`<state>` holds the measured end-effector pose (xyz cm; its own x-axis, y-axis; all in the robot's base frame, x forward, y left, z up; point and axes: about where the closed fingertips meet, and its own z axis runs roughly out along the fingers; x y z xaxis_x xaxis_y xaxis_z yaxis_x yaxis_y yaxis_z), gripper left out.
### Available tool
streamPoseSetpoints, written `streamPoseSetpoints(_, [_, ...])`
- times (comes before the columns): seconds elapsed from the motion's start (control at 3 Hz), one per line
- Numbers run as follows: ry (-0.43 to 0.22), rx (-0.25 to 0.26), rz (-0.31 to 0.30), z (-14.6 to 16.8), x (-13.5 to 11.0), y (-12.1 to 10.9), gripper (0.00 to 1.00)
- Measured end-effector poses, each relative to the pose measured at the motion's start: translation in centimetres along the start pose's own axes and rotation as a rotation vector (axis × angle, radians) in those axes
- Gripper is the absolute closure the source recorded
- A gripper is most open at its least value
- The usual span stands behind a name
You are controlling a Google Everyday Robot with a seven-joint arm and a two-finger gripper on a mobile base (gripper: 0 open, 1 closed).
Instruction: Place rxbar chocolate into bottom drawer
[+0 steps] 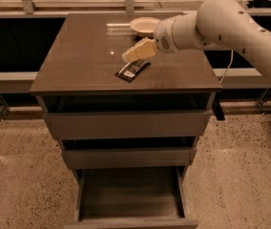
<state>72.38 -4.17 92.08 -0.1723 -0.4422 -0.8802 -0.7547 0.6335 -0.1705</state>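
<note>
My arm (pixel 240 25) enters from the right edge, white, rising up-left to a bend, then sloping down-left into a rounded wrist (pixel 173 35). My gripper (pixel 136 51) sticks out of the wrist, tan, angled down-left with the tip lowest. It hangs over the bench (pixel 78 56) top, right of centre. Can't tell if it touches the surface.
</note>
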Motion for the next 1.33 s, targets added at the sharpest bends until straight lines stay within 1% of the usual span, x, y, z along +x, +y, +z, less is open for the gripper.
streamPoseSetpoints(0.33, [0.023,-0.031,-0.024,1.9,1.4,-0.4,0.00])
streamPoseSetpoints(0.67, [0.060,-0.066,-0.037,3.8,3.3,-0.3,0.00])
streamPoseSetpoints(1.0, [0.094,-0.069,-0.057,5.3,4.6,0.1,0.00])
streamPoseSetpoints(1.33, [0.112,-0.071,-0.067,6.1,5.4,0.5,0.00])
